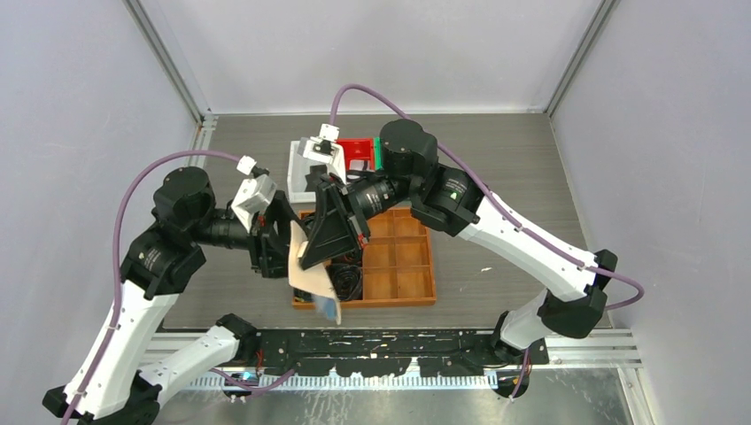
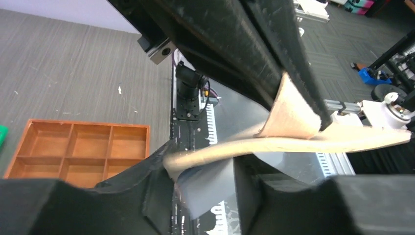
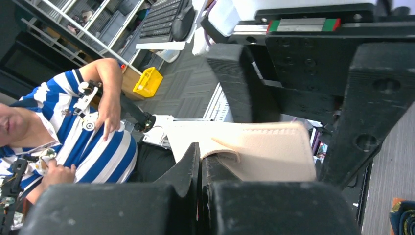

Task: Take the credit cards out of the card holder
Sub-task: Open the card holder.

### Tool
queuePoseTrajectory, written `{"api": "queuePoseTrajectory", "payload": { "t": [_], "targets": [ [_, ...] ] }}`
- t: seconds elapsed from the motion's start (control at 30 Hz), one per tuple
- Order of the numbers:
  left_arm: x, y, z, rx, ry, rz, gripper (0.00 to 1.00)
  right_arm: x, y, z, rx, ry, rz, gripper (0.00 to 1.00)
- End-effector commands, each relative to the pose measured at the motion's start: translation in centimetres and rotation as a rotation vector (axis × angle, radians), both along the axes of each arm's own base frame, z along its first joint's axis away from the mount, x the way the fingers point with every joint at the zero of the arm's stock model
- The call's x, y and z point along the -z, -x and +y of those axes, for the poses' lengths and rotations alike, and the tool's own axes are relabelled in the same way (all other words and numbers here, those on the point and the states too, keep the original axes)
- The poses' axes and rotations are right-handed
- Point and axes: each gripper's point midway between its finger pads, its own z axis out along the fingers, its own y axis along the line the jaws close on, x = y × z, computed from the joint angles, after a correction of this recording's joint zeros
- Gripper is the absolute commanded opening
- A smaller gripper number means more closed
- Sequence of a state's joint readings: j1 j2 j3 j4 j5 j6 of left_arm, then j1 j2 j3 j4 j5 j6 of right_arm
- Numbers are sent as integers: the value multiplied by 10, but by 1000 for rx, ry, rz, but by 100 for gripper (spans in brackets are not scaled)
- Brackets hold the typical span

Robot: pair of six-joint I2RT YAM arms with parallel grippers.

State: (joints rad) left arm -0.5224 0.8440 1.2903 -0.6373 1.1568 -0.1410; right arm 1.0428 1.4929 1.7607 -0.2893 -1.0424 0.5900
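No legible text, brand, number or sign in any view. White printed marks along the black metal base rail [image 2: 188, 129], near edge of the scene: too small and blurred to read. Tan folding card holder [image 3: 264, 149]: stitched border on its outer face, no lettering visible.

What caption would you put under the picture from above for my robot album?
Right gripper holds the tan card holder up over the wooden tray.

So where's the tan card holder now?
In the top view the card holder hangs left of middle, between the left gripper and right gripper, above the wooden tray's left end.
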Motion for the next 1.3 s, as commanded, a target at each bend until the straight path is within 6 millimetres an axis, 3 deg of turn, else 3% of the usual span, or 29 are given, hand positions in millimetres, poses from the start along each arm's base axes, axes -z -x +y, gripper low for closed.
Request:
{"api": "queuePoseTrajectory", "payload": {
  "t": [0.0,0.07,0.1,0.17,0.2,0.37,0.47,0.57,0.67,0.83,0.97,1.17,1.27],
  "targets": [
    [-8,5,3,21,11,-81,30,-33,-8,-18,40,-121,-40,1],
    [-6,3,3,6,-2,-71,16,-38,-16,-27,76,-146,-41,1],
    [-6,2,3,3,-3,-69,11,-39,-19,-30,92,-150,-43,6],
    [-10,0,2,-8,1,-64,3,-36,-27,-35,125,-136,-42,22],
    [-12,-1,2,-15,2,-60,1,-34,-31,-37,143,-124,-39,35],
    [-15,-8,-1,-54,1,-4,0,-13,-63,-52,319,-50,-32,70],
    [-16,-15,-5,-86,-3,68,0,1,-78,-73,451,-14,-60,78],
    [-22,-24,-9,-120,5,133,0,18,-81,-96,563,-4,-95,81],
    [-30,-33,-14,-142,18,210,0,34,-70,-116,620,-24,-113,82],
    [-44,-53,-20,-151,53,379,0,48,-55,-133,657,-129,-123,80],
    [-47,-65,-21,-149,57,458,0,54,-56,-135,677,-158,-122,76],
    [-48,-68,-22,-155,63,502,0,63,-88,-121,758,-135,-143,59],
    [-50,-64,-21,-144,63,506,0,69,-102,-120,813,-112,-173,56]
  ]
}}
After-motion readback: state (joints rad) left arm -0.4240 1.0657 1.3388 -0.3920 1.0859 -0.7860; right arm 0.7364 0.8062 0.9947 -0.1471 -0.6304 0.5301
